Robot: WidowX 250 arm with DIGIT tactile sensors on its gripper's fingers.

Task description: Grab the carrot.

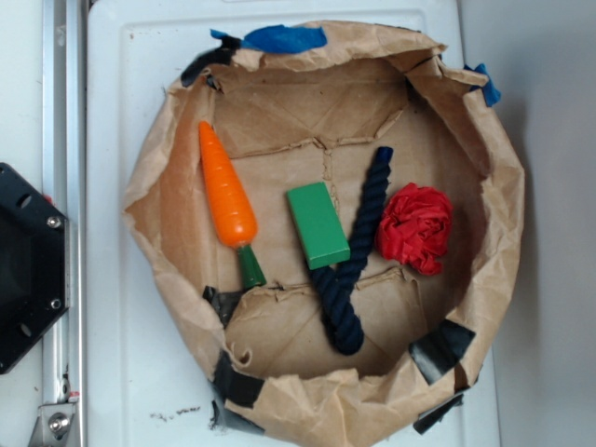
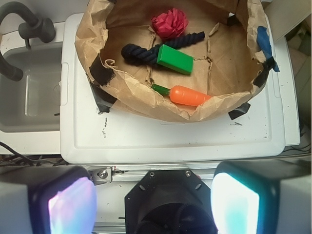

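**Carrot waits in the paper bowl, hand far off**

The carrot (image 1: 226,197) lies inside a big bowl (image 1: 503,233) made of brown paper. It is by the bowl's wall on the side closest to the robot. Its point aims one way along the wall and its green stem (image 1: 250,266) aims the other way. Nothing sits on top of it, so I think it will be easy to reach from above.

Just beside it is a green block (image 1: 318,224). A dark blue rope (image 1: 357,251) runs under or against the block, and a red paper ball (image 1: 415,227) sits past the rope. They are all apart from the carrot.

The paper walls are held up with bits of black tape (image 1: 237,384) and blue tape (image 1: 284,38). I guess the walls are there so the toys do not roll off the white board (image 2: 165,141).

The gripper (image 2: 153,202) is back by the robot's base, well away from the bowl. Its two fingers (image 2: 73,204) are spread wide and hold nothing. The grab has not started yet, I think.

I can see no words or labels anywhere.
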